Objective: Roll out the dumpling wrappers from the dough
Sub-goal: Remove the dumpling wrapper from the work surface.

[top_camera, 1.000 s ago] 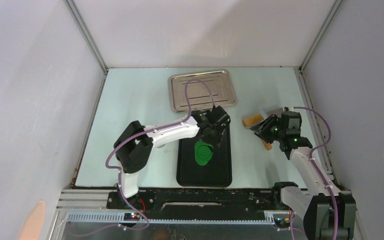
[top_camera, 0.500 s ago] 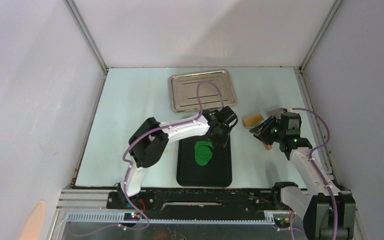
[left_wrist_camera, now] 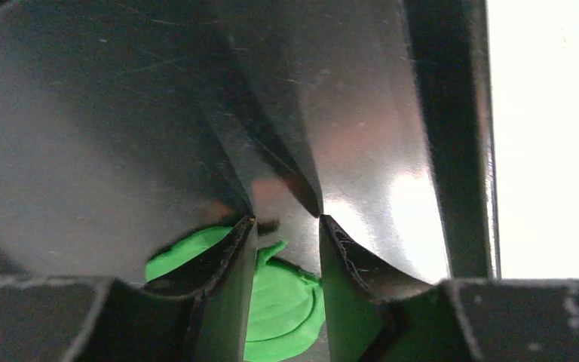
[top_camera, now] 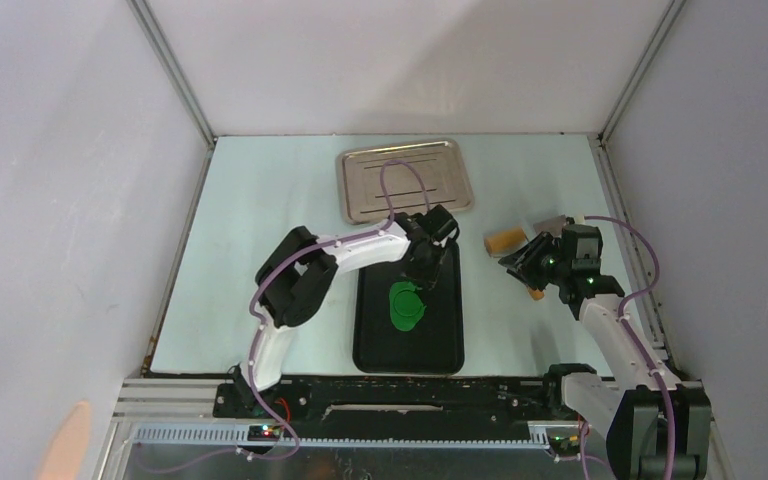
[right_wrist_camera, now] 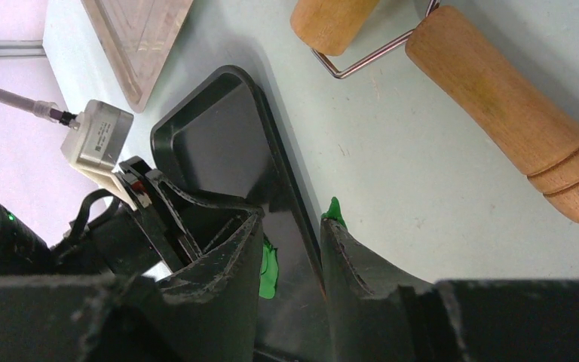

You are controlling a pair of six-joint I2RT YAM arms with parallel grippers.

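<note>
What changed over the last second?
Left arm swung its elbow rightward, and the left tool ended lower over the far end of the black tray, just beyond the dough. Nothing gripped or released. Unchanged: dough, right tool beside the wooden roller, metal tray.

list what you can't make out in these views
- Left wrist: dough mostly hidden behind the left hand and cut by the bottom edge.
- Right wrist: roller cut off at the top and right edges.
- Top external: too small to tell whether the left hand touches the black tray.
</note>
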